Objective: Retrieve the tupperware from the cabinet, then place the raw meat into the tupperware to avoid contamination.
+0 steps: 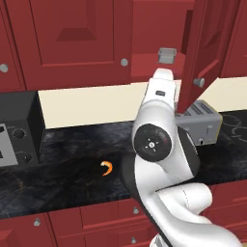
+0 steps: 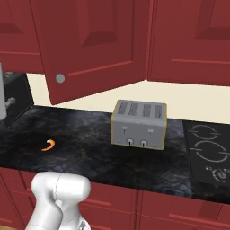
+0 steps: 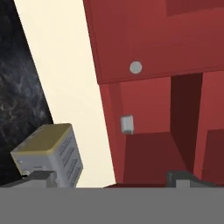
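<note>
The main risk is the open cabinet point(image 1: 159, 60) door point(image 1: 205, 53): it swings out just beside the arm's path, and a reach toward the shelf could clip its edge or knob, or nudge the small tupperware point(image 1: 167, 55) deeper instead of straddling it. The toaster point(image 2: 139, 124) below also crowds a low approach. The gripper point(image 3: 109, 177) has its fingers spread wide, holding and touching nothing, aimed at the tupperware from well short. The raw meat point(image 1: 106, 168) lies on the counter point(image 1: 67, 178)

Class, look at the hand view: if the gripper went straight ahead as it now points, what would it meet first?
Probably the open cabinet's inner shelf, with the grey tupperware near that line. The open gripper looks unobstructed until there, though depth is unclear.
</note>
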Robot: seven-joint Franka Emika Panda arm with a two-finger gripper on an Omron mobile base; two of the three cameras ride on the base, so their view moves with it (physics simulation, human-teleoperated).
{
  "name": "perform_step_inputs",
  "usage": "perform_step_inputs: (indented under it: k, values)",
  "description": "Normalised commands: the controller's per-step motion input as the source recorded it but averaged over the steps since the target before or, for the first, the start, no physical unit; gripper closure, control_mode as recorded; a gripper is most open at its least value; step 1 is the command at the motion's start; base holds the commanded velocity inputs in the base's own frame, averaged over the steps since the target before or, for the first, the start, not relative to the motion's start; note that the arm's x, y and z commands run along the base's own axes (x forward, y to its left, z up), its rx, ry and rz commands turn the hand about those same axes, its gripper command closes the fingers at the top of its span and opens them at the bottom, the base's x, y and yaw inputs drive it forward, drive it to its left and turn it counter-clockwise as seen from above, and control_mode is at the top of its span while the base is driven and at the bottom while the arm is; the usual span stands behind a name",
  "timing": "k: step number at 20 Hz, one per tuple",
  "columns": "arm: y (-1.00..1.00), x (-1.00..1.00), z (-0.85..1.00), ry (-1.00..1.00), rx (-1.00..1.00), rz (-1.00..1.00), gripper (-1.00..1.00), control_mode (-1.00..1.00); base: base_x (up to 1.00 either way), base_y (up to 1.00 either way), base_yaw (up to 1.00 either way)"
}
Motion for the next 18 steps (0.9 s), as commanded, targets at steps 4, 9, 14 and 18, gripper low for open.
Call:
perform_step_inputs:
  k: [4,9,14,18]
  values:
    - [-0.28,0.03,0.0,-0.05,-0.01,-0.07,-1.0,-1.0,0.0,0.0,0.0]
    - [-0.37,0.07,0.0,-0.03,0.0,-0.02,-1.0,-1.0,0.0,0.0,0.0]
    - [-0.31,0.28,0.0,0.0,0.0,0.0,-1.0,-1.0,0.0,0.0,0.0]
    - [-0.21,0.51,-0.03,0.0,0.0,0.0,-1.0,-1.0,0.0,0.0,0.0]
